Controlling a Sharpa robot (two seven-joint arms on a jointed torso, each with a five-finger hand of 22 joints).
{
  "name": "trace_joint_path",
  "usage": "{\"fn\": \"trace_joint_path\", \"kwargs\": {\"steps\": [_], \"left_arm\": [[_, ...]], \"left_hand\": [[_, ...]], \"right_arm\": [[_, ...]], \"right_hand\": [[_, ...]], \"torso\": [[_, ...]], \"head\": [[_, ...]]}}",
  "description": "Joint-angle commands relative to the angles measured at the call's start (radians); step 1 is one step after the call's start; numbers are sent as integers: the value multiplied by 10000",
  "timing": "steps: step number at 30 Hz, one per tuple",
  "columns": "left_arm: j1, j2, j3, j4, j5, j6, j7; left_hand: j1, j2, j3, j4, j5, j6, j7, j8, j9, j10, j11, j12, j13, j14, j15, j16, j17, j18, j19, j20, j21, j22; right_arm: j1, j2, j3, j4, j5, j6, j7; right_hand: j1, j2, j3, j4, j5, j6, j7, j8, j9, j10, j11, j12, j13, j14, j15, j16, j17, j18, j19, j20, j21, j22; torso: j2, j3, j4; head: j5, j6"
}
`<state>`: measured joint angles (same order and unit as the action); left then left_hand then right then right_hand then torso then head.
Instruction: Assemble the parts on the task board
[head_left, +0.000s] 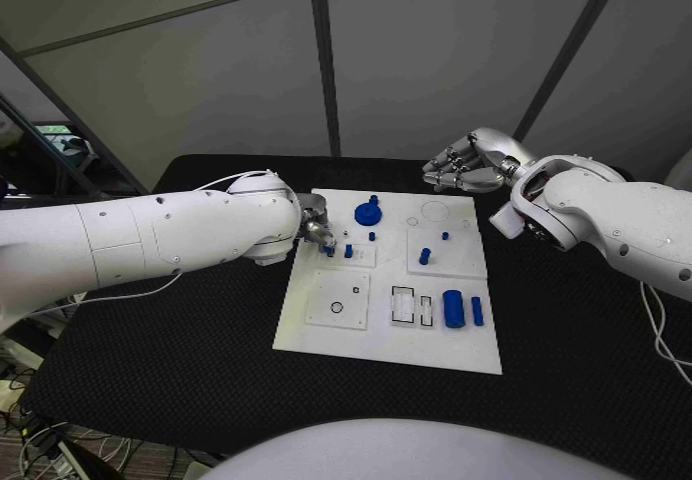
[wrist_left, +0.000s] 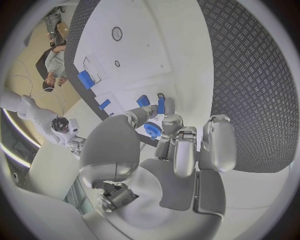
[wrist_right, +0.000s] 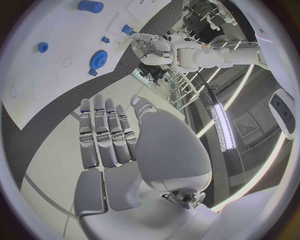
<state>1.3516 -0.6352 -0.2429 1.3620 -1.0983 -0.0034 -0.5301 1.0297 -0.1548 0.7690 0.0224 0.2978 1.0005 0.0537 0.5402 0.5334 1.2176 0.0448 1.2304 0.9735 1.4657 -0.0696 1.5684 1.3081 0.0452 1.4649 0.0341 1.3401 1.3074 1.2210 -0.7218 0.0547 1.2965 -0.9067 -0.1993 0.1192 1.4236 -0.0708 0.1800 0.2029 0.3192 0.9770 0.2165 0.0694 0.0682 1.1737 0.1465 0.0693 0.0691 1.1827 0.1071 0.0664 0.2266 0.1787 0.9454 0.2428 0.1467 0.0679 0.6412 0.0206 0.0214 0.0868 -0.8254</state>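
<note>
The white task board (head_left: 335, 335) is lying in the middle of the black table (head_left: 577, 330), carrying small blue parts: a gear (head_left: 368, 213) near its far edge, a thick cylinder (head_left: 453, 308) toward its right. The left hand (head_left: 316, 229) is reaching over the board's left edge, pinching a small blue peg (wrist_left: 160, 104). The right hand (head_left: 464, 163) is hovering beyond the board's far right corner, fingers straight and holding nothing.

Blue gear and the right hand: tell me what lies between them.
Head view: bare white task board with an empty round outline, then black table, between blue gear and right hand.
</note>
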Motion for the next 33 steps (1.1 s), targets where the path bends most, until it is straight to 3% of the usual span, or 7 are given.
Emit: {"fn": "trace_joint_path", "kwargs": {"steps": [1, 33], "left_arm": [[8, 52, 7, -27, 17, 255, -106], [-89, 147, 8, -88, -22, -55, -156]], "left_hand": [[81, 52, 1098, -1141, 59, -56, -4, 69, 13, 737, -664, 23, -5, 1051, -75, 24, 2627, -45, 602, -57, 6, 2097], [-13, 101, 994, -1068, 94, -83, -13, 125, 27, 767, -666, 56, 46, 1051, -82, 24, 2627, -68, 631, -59, 151, 2129]], "right_arm": [[19, 14, 5, 10, -9, 54, 70], [18, -3, 5, 13, -9, 55, 76]], "right_hand": [[-25, 91, 25, 41, 46, -66, -25, 32, 13, -63, 0, 48, -4, -65, -28, -8, -13, 58, 71, -18, -57, -1], [-25, 91, 25, 41, 46, -66, -25, 32, 13, -63, 0, 48, -4, -65, -28, -8, -13, 58, 71, -18, -57, -1]], "torso": [[-1, 2, -4], [-6, 2, -4]], "head": [[4, -11], [-13, -53]]}}
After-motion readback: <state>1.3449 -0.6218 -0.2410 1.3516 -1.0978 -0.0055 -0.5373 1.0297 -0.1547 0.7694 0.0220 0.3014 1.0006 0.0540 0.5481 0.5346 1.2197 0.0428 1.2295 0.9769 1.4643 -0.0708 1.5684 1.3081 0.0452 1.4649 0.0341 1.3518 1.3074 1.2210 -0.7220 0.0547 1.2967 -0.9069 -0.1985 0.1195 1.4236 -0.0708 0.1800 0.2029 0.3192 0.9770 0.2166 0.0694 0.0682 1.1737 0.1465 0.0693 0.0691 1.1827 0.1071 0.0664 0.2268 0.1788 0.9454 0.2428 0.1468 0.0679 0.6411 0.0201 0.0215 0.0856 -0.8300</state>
